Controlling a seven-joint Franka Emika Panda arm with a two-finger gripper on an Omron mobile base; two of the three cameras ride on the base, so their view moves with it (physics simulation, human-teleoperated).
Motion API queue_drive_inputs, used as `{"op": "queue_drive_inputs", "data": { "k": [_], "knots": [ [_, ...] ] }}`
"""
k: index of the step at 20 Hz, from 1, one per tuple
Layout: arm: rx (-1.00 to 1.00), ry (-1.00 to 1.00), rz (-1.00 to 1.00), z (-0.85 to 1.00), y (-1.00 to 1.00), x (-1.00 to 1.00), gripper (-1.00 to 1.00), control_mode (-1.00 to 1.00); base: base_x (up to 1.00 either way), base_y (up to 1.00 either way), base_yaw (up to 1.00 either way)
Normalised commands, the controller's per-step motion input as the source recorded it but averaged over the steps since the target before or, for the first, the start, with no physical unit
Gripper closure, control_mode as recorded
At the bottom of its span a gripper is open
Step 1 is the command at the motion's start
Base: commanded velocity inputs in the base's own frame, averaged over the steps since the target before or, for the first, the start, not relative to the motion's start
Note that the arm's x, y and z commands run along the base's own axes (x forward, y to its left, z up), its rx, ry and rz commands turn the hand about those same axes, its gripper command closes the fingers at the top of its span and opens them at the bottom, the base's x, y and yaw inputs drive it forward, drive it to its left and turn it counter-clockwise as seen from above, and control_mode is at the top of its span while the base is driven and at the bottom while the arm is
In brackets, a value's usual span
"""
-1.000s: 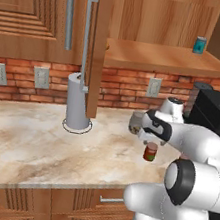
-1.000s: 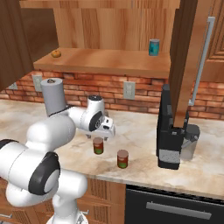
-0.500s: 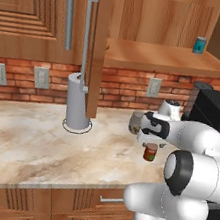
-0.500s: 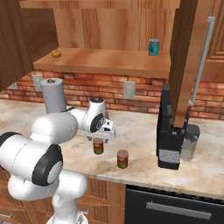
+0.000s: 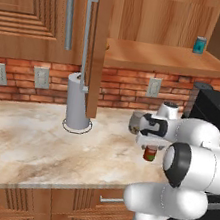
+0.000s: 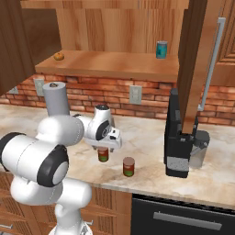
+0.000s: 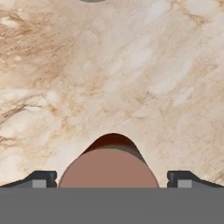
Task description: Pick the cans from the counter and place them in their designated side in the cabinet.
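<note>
Red can upright on marbled counter, directly below gripper, centred between two dark fingertips spread wide apart and clear of its sides. Long axis vertical, in line with the hand, so a straight descent should bracket it. Second red can just beside, toward counter edge. Farther back, open wooden cabinet above brick wall, teal can on its shelf, well above and behind gripper.
</note>
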Motion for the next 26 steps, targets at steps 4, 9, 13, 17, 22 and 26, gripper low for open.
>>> {"op": "queue_drive_inputs", "data": {
  "k": [4,9,13,17,22,26],
  "knots": [
    [0.00,0.01,0.00,-0.15,-0.01,0.04,1.00,-1.00,0.00,0.00,0.00],
    [0.00,0.01,0.00,-0.10,-0.02,0.01,1.00,-1.00,0.00,0.00,0.00],
    [0.01,0.00,0.00,0.00,-0.07,0.00,1.00,-1.00,0.00,0.00,0.00],
    [0.00,0.00,0.00,0.07,-0.10,-0.02,1.00,-1.00,0.00,0.00,0.00],
    [0.00,-0.01,0.00,0.18,-0.14,-0.01,1.00,-1.00,0.00,0.00,0.00],
    [0.00,0.00,0.00,0.29,-0.07,-0.01,1.00,-1.00,0.00,0.00,0.00]
  ]
}}
